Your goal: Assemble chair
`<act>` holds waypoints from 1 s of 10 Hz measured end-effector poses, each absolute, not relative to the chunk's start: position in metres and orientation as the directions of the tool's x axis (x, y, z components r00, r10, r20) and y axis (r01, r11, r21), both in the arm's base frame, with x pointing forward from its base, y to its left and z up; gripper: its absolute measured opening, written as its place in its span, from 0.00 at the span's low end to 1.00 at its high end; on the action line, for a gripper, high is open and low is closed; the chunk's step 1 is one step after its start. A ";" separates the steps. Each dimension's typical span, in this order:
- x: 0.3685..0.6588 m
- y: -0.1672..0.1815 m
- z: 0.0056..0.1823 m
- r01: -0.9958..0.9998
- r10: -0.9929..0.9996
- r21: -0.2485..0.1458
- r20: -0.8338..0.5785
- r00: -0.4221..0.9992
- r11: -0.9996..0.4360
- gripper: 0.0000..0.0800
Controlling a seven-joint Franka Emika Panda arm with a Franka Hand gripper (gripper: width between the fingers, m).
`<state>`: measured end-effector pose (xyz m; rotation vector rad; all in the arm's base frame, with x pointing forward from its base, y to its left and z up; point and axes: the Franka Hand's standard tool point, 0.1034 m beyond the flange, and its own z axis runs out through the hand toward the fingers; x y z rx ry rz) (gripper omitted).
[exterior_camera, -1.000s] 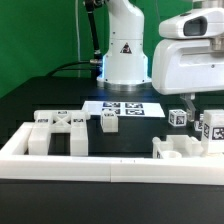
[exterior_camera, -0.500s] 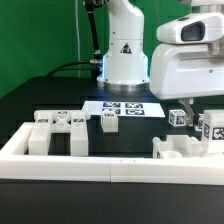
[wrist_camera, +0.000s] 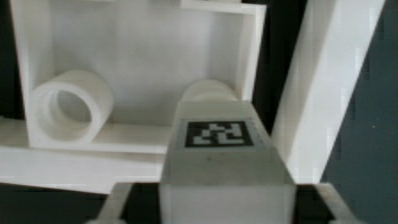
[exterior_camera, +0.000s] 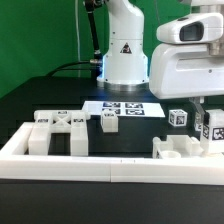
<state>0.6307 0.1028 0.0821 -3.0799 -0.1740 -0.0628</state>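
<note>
Green backdrop (exterior_camera: 40, 30), black tabletop (exterior_camera: 40, 95)

we see the gripper (exterior_camera: 204, 103) and its white wrist housing (exterior_camera: 185, 70) sunk slightly lower than a second ago, near the worktop (exterior_camera: 40, 95) edge at the exterior view's right, its dark finger (exterior_camera: 200, 100) shifted further toward that right edge

The black counter (exterior_camera: 40, 95) carries the marker board (exterior_camera: 125, 108) far centre, white chair parts (exterior_camera: 60, 128) toward the exterior view's left and right, and a border rail (exterior_camera: 110, 165) along the near edge.
</note>
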 end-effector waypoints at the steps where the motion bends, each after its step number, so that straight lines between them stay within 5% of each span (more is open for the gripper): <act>1: 0.630 0.103 0.082 0.013 0.010 -0.059 0.037 0.999 -0.998 0.36; 10: 0.632 0.123 0.080 -0.718 -0.722 -0.109 -0.009 0.692 -0.687 0.36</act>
